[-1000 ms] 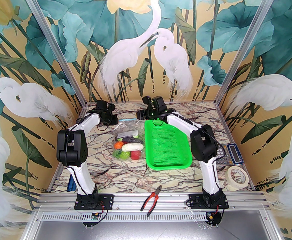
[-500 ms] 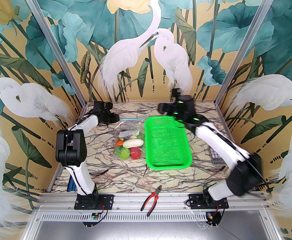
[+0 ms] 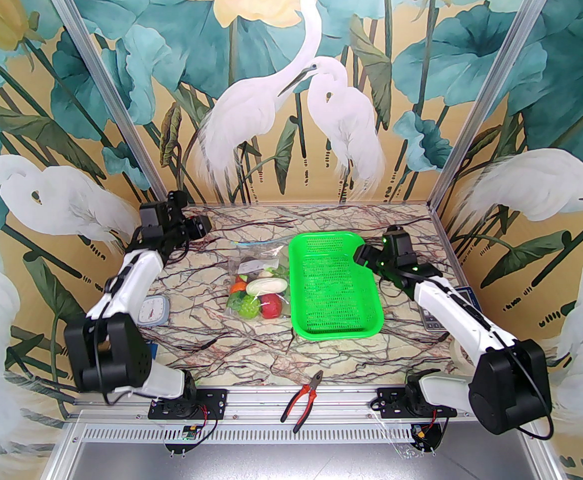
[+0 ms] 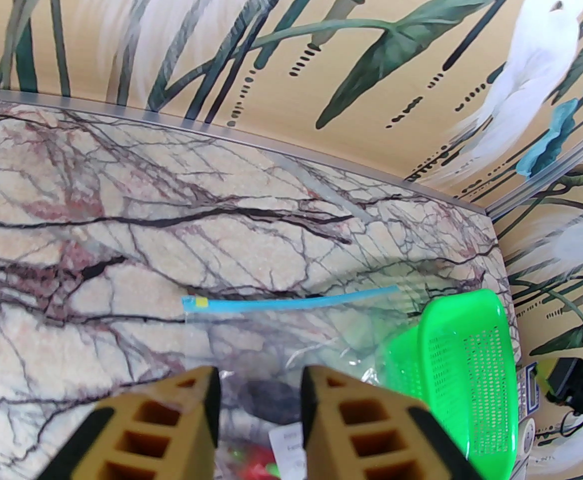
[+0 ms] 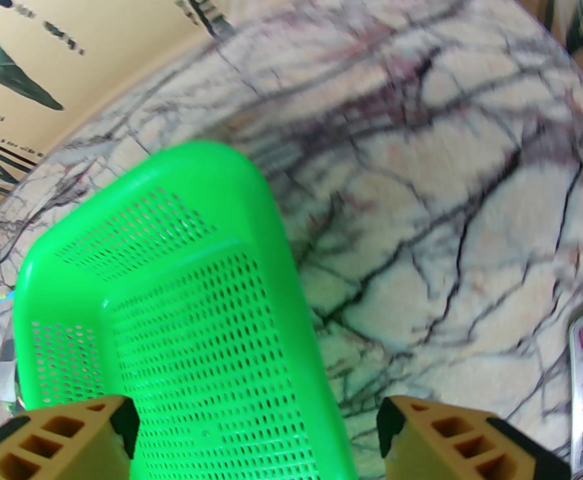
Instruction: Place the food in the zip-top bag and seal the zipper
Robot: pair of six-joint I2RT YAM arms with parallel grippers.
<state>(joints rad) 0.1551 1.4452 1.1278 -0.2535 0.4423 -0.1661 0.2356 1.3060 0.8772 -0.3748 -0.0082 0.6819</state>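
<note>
The clear, crinkly plastic zip-top bag (image 3: 259,278) lies flat on the marble-patterned bench (image 3: 251,348), just left of the green perforated plastic basket (image 3: 321,237). The glossy toy food (image 3: 260,299) is bunched inside its near half. The light blue zipper (image 4: 291,302) runs across the bag's far end and reads as one thin line with a slight wave. Whether it is pressed shut along its full length cannot be told. The left gripper (image 4: 259,383) is raised over the bench's far left corner, its jaws set narrowly apart with nothing between them. The right gripper (image 5: 256,418) hangs over the basket's far right corner, its jaws spread wide and empty. Hazards from this state are judged as follows. An unengaged section at the wavy part of the zipper would let the mouth reopen and the food spill if the bag is lifted. A low pass by either arm could snag the thin film. A sideways move of the right arm could push the basket into the bag.
</note>
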